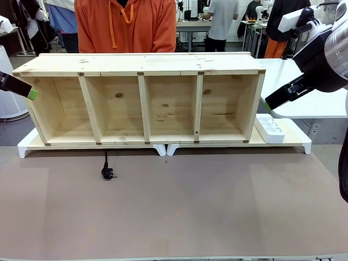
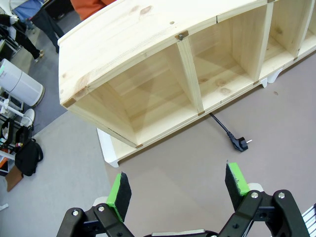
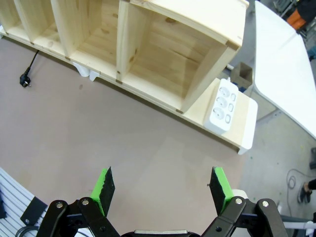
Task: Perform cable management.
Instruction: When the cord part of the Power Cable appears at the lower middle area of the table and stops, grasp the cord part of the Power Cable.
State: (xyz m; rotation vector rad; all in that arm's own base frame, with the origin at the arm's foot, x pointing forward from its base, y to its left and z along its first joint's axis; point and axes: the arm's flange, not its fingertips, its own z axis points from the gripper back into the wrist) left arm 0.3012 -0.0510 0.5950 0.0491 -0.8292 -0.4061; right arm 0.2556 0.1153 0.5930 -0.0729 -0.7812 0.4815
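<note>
Brown table point(image 1: 174, 217), front view. We found the cable point(image 1: 105, 161) coming out from under the shelf point(image 1: 144, 64) near its first divider from the left. It showed as a thin black line running straight toward the robot's side and ending in a small plug point(image 1: 109, 174) that lay flat on the table. The left gripper point(image 1: 31, 93) hung off the shelf's left end, and the right gripper point(image 1: 267, 105) off its right end, near the strip point(image 1: 270, 128). We judged the left arm the nearer one, with the plug lying lower and to its right.

Left wrist view. The left gripper point(image 2: 177, 187) stood with jaws wide and nothing between them. The cable point(image 2: 220, 124) lay ahead and toward the picture's right, apart from the green pads point(image 2: 118, 193). Its long axis slanted from the shelf's foot down to the plug point(image 2: 241, 143). The cord looked limp, matte and much thinner than a finger.

Right wrist view. The right gripper point(image 3: 162, 186) was likewise spread wide and empty. The cable point(image 3: 31, 61) showed at the upper left, well apart from it, while the strip point(image 3: 223, 103) sat far closer on the other side.
</note>
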